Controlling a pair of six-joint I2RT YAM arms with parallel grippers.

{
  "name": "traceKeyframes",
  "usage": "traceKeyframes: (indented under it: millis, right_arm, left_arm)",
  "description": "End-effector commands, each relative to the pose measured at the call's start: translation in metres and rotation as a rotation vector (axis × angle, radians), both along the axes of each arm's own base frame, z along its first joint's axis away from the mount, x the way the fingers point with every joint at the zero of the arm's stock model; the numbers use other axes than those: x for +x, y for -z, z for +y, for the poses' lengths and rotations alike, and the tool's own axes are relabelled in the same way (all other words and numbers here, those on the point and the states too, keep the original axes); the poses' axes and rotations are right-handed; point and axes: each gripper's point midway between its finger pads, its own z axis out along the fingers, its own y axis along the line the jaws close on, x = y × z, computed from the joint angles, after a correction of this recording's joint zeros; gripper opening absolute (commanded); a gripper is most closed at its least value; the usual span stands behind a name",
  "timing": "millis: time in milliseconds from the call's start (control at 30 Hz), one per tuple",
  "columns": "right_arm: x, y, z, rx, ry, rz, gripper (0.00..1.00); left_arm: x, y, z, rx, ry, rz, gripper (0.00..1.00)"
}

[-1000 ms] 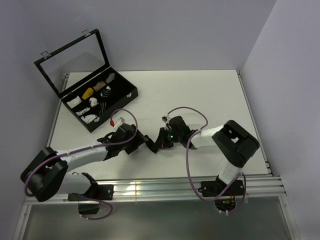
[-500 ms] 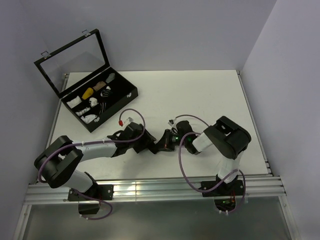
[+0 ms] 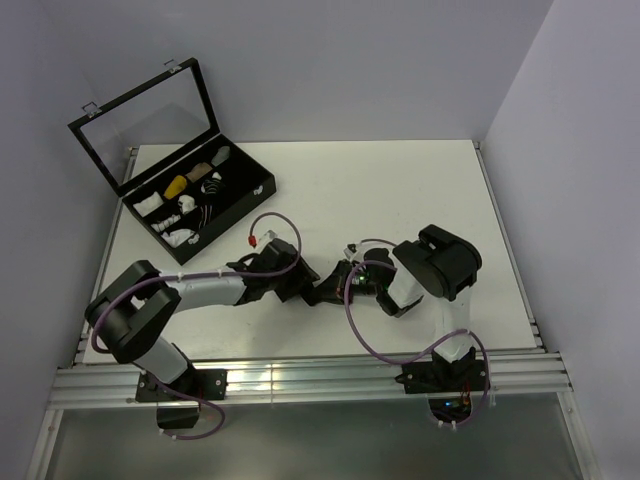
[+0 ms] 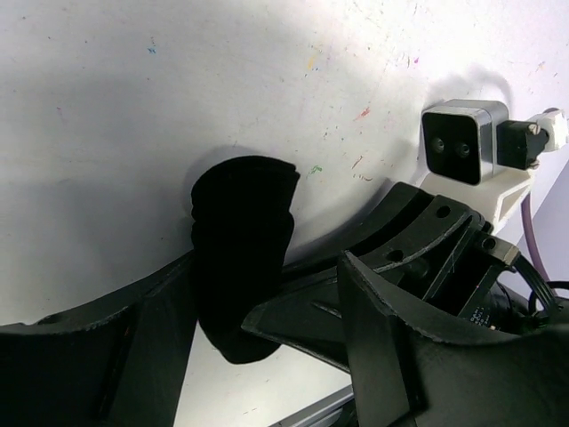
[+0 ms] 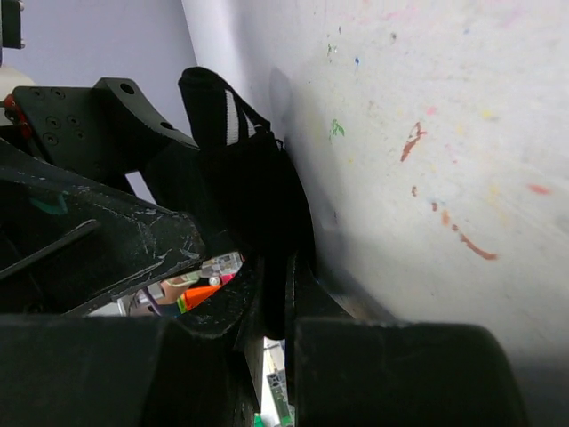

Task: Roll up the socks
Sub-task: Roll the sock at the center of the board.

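Note:
The black socks (image 4: 242, 233) are bunched into a thick fold near the table's front middle; in the right wrist view (image 5: 253, 191) a thin white stripe shows near the top. My right gripper (image 5: 276, 285) is shut on the lower end of the socks, its fingers nearly touching. My left gripper (image 4: 267, 298) stands wide open around the same bundle, with the socks against its left finger (image 4: 98, 356) and a right-gripper finger between its own. In the top view the left gripper (image 3: 300, 284) and the right gripper (image 3: 328, 288) meet tip to tip, and the socks are barely distinguishable there.
An open black case (image 3: 262, 188) with small white, yellow and tan rolled bundles stands at the back left, its lid (image 3: 140, 115) raised. The table's front rail (image 3: 300, 375) runs just behind the arm bases. Purple cables loop over both wrists.
Both arms have folded inward: the left elbow swung up and right, the right elbow moved left. The grippers stay together at the front middle with the socks between them.

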Motion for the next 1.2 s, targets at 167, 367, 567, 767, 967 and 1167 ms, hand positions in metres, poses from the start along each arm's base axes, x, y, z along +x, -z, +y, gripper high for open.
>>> traceKeyframes:
  millis: [167, 367, 567, 767, 967, 1167]
  right_arm:
    - [0.002, 0.025, -0.015, -0.056, 0.071, 0.096, 0.0]
    - [0.008, 0.028, -0.022, -0.057, 0.116, 0.116, 0.0]
    - [0.013, 0.03, -0.024, -0.065, 0.135, 0.124, 0.0]
    - [0.014, 0.032, -0.024, -0.068, 0.134, 0.131, 0.01]
    - [0.01, 0.032, -0.025, -0.07, 0.124, 0.13, 0.03]
    - [0.008, 0.031, -0.026, -0.084, 0.106, 0.101, 0.08]
  left_arm:
    - [-0.034, 0.042, 0.022, 0.17, 0.063, 0.14, 0.67]
    - [-0.037, 0.047, 0.027, 0.219, 0.083, 0.159, 0.72]
    - [-0.041, 0.055, 0.031, 0.274, 0.112, 0.19, 0.72]
    - [-0.045, 0.065, 0.029, 0.292, 0.147, 0.231, 0.66]
    - [-0.044, 0.07, 0.035, 0.34, 0.144, 0.243, 0.5]
    - [-0.039, 0.081, 0.049, 0.388, 0.133, 0.274, 0.32]
